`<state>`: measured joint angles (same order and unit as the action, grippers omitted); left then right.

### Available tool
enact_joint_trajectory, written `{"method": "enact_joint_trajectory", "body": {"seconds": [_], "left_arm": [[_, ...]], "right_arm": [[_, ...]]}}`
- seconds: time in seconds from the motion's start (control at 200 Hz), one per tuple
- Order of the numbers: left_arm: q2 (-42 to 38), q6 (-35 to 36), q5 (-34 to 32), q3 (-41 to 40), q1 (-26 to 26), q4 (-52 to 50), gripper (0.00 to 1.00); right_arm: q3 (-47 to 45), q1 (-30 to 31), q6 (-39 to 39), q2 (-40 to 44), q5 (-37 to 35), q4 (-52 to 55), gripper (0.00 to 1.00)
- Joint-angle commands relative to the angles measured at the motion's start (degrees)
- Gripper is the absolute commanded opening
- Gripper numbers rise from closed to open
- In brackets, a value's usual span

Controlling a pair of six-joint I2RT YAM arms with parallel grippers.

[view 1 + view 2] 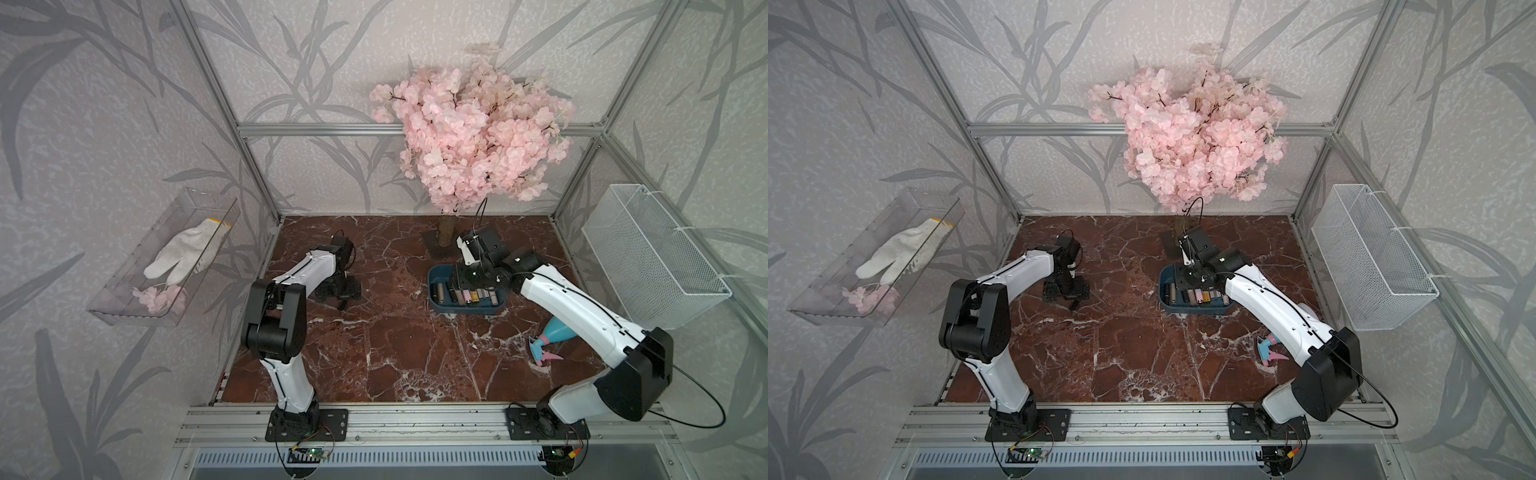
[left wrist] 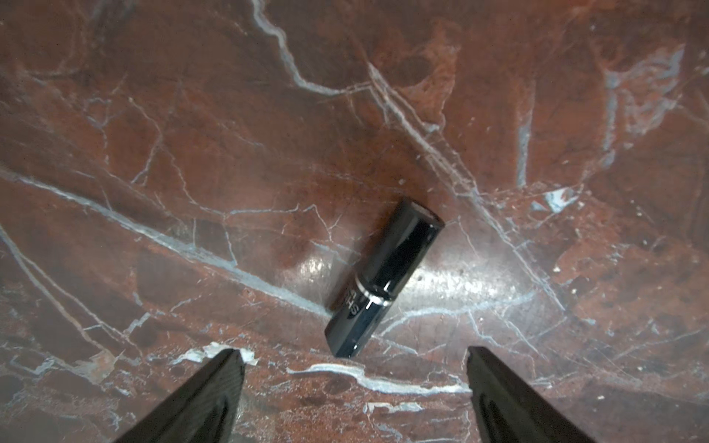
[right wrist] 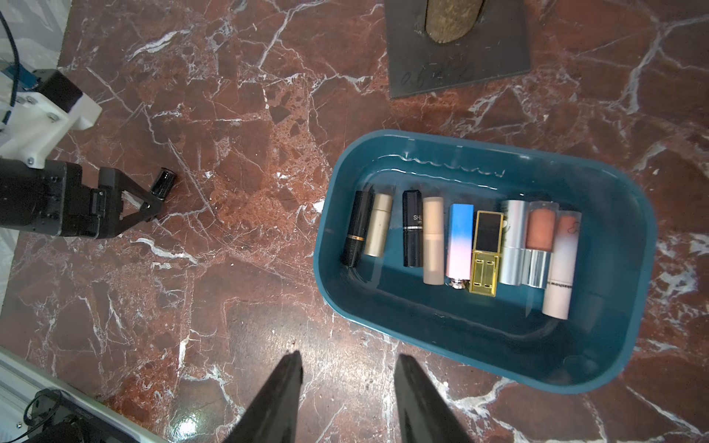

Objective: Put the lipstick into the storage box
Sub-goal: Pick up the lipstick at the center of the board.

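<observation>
In both top views the glossy black cylindrical lipstick (image 1: 341, 305) (image 1: 1074, 304) is lying on the red-brown marble tabletop (image 1: 395, 353). It is well apart from the shallow dark teal plastic storage box (image 1: 465, 309) (image 1: 1196, 311), which is sitting further to the right. The white-and-black left arm (image 1: 307, 270) is bending down over the lipstick. The white-and-black right arm (image 1: 573, 307) is reaching over the storage box.

In the left wrist view the left gripper (image 2: 353, 352) is standing with its jaws spread wide, grasping nothing. The lipstick (image 2: 383, 280) is lying tilted on the marble, its near end just reaching the gap between the two dark fingertips (image 2: 230, 368) and touching neither.

In the right wrist view the right gripper (image 3: 348, 356) is hovering with its jaws partly parted and nothing between them, above bare marble just beside the storage box (image 3: 326, 245). Inside the box a row of assorted lipstick tubes (image 3: 460, 245) is lying side by side. The black lipstick (image 3: 163, 183) is lying outside it, just beside the tip of the left gripper.
</observation>
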<state>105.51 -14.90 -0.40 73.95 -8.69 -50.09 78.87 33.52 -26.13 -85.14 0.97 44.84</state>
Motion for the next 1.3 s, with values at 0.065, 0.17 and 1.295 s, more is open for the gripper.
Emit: {"method": "enact_joint_trajectory", "body": {"seconds": [0.065,0.17,1.295], "left_arm": [[3.1,1.6,1.1,2.5,0.9,0.7,0.88],[4.9,1.3,1.9,3.6,1.1,0.9,0.84],[5.1,-0.2,3.3,0.3,1.3,2.8,0.18]], "right_arm": [[0.5,-0.3,-0.2,0.1,-0.7,1.0,0.44],[1.2,-0.4,0.0,-0.5,-0.9,1.6,0.44],[1.5,-0.6,-1.1,-2.3,0.6,0.3,0.45]]}}
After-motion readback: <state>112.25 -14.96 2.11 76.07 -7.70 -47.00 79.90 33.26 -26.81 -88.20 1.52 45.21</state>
